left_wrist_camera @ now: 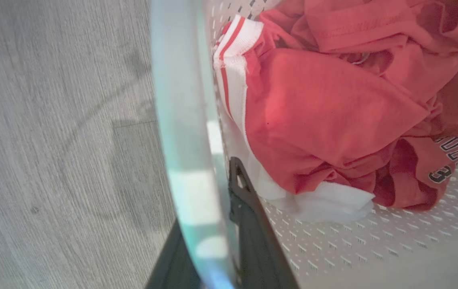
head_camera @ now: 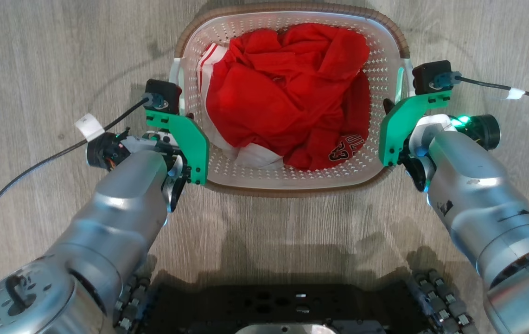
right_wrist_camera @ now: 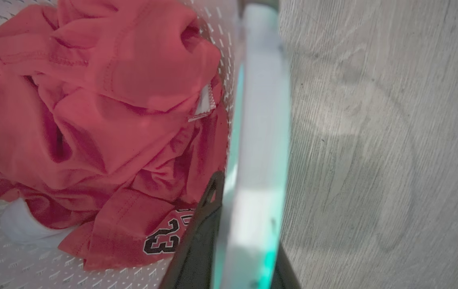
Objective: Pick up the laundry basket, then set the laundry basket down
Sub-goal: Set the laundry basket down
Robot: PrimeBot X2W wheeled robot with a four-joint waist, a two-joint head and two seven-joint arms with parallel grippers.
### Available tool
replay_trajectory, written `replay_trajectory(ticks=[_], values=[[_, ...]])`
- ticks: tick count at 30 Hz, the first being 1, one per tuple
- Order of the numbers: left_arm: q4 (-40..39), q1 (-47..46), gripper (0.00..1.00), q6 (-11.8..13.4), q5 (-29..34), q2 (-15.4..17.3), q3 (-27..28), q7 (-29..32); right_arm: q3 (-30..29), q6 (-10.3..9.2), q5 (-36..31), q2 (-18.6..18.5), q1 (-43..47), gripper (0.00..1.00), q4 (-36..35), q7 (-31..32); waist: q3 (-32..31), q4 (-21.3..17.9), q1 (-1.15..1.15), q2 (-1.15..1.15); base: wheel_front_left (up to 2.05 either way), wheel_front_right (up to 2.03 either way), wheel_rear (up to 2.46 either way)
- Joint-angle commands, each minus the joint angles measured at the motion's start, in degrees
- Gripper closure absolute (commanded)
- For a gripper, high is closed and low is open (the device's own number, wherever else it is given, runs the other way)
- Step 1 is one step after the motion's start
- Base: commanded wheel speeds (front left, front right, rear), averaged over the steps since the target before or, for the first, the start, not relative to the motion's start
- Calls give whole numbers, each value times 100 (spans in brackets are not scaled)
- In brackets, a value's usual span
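Observation:
The laundry basket (head_camera: 377, 88), white and perforated with a brown rim, sits on the grey wood floor straight ahead and holds a crumpled red jersey (head_camera: 287, 93). My left gripper (head_camera: 183, 111) is at the basket's left handle (left_wrist_camera: 180, 120). The left wrist view has that gripper (left_wrist_camera: 208, 200) shut around the handle, one finger (left_wrist_camera: 249, 224) inside the basket wall and the other outside. My right gripper (head_camera: 395, 105) is at the right handle (right_wrist_camera: 265, 100), and the right wrist view has it (right_wrist_camera: 249, 216) shut the same way. I cannot tell whether the basket is off the floor.
My dark wheeled base (head_camera: 283, 301) lies just below the basket's near rim. A black cable (head_camera: 37, 167) trails over the floor at the left and another cable (head_camera: 524, 92) at the right. Bare wood floor surrounds the basket.

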Motion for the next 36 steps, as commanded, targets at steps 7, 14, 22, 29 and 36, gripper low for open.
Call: replay_trajectory(ticks=[7, 14, 22, 29, 36], values=[[-40, -82, 82, 42, -58, 123, -95, -32, -26, 13, -195, 71, 183, 100, -49, -8, 68, 1, 0, 0, 0, 0, 0], [-6, -79, 31, 81, -131, 123, -129, -26, -111, 13, -285, 71, 191, 37, -48, -12, 68, -3, 0, 0, 0, 0, 0], [81, -91, 0, 94, -181, 123, -161, -122, -188, 13, -349, 71, 214, 0, -48, -85, -52, -26, 0, 0, 0, 0, 0], [189, -67, 0, 72, -229, 123, -160, -289, -371, 13, -542, 71, 227, 0, -48, -212, -304, -41, 0, 0, 0, 0, 0], [278, 6, 0, 36, -273, 122, -105, -625, -616, 13, -710, 71, 281, 0, -48, -366, -743, -36, 0, 0, 0, 0, 0]])
